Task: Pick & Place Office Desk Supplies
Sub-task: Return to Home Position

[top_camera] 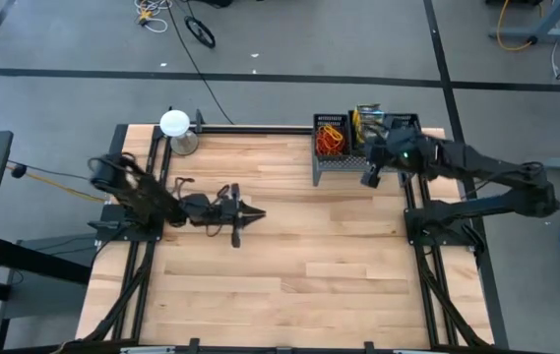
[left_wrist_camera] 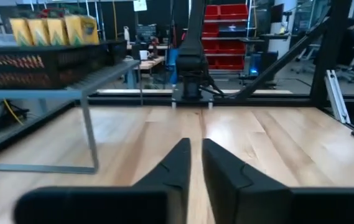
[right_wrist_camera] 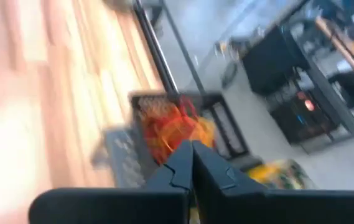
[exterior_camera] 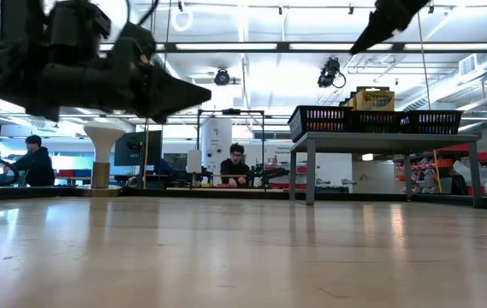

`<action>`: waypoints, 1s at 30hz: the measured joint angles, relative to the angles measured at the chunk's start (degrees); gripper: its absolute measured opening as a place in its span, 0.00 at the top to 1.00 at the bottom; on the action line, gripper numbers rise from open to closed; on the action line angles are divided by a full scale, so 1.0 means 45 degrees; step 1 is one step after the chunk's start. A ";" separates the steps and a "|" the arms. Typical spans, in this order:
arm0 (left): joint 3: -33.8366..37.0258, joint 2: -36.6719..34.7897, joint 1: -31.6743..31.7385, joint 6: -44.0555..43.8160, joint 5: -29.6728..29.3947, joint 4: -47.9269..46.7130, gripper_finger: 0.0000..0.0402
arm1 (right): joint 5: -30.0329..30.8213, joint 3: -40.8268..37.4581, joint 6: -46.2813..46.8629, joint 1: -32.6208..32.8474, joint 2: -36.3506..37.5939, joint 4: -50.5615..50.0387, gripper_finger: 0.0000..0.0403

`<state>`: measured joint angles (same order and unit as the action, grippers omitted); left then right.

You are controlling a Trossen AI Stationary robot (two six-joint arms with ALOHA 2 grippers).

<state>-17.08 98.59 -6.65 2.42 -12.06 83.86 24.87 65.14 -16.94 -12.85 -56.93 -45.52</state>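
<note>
While the right claw hangs clenched and empty just beside the front of the black wire-mesh rack, the yellow crayon boxes stand upright in its middle compartment. Their long axis is vertical and their tops rise above the rim. Red and orange rubber bands lie tangled in the compartment beside them. The left claw hovers over the desk, well apart from the rack, with fingers almost together, gripping nothing.
</note>
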 joint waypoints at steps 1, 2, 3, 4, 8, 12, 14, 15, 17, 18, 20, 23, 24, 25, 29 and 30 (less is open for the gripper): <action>0.0204 -0.0535 0.0074 0.0091 0.0012 -0.0377 0.91 | -0.0062 -0.0668 0.0049 0.0151 0.0313 0.0821 0.98; 0.0454 -0.1140 0.0169 0.0142 0.0016 -0.0732 0.93 | -0.0231 -0.1345 0.0140 0.0311 0.0612 0.1737 0.97; 0.0680 -0.1733 0.0277 0.0144 0.0019 -0.1096 0.96 | -0.0336 -0.1990 0.0248 0.0471 0.0852 0.2607 0.97; 0.0924 -0.2383 0.0427 0.0130 0.0021 -0.1530 0.98 | -0.0486 -0.2590 0.0351 0.0627 0.1055 0.3428 0.97; 0.1821 -0.4626 0.1065 0.0113 0.0000 -0.3033 0.98 | -0.1210 -0.4648 0.0958 0.1231 0.1527 0.6466 0.99; 0.2374 -0.6202 0.1882 0.0072 0.0022 -0.4340 0.98 | -0.1843 -0.6698 0.1177 0.1926 0.1649 0.9842 0.98; 0.2575 -0.6859 0.2323 -0.0114 0.0216 -0.4866 0.98 | -0.1963 -0.7610 0.1178 0.2280 0.1645 1.0971 0.98; 0.2657 -0.7158 0.2561 -0.0197 0.0522 -0.5125 0.98 | -0.1967 -0.7997 0.1205 0.2467 0.1662 1.1326 0.99; 0.2897 -0.7680 0.2998 -0.0252 0.1265 -0.5504 0.98 | -0.1849 -0.8615 0.1341 0.2801 0.1709 1.1718 0.99; 0.2995 -0.7925 0.3186 -0.0248 0.1568 -0.5611 0.98 | -0.1703 -0.8884 0.1419 0.2958 0.1835 1.1759 0.99; 0.3183 -0.8410 0.3440 -0.0113 0.1854 -0.5688 0.98 | -0.1284 -0.9306 0.1722 0.3297 0.2135 1.1855 0.99; 0.3504 -0.9285 0.3573 0.0304 0.1867 -0.5738 0.98 | -0.0691 -0.9944 0.1820 0.3769 0.2791 1.1816 1.00; 0.3599 -0.9587 0.3575 0.0328 0.1882 -0.5734 0.98 | -0.0578 -1.0175 0.1804 0.3929 0.3107 1.1828 1.00; 0.3697 -0.9877 0.3565 0.0328 0.1892 -0.5762 0.98 | -0.0557 -1.0430 0.1755 0.4063 0.3474 1.1837 1.00; 0.3716 -1.1062 0.3560 0.0382 0.2117 -0.7004 0.98 | -0.0554 -1.1591 0.1557 0.4276 0.5056 1.1917 1.00; 0.3716 -1.1315 0.3560 0.0425 0.2125 -0.7338 0.98 | -0.0554 -1.1929 0.1500 0.4275 0.5518 1.1959 1.00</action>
<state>-0.36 47.67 9.37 4.34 -2.50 50.84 22.37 11.46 -10.19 6.39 -32.10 8.30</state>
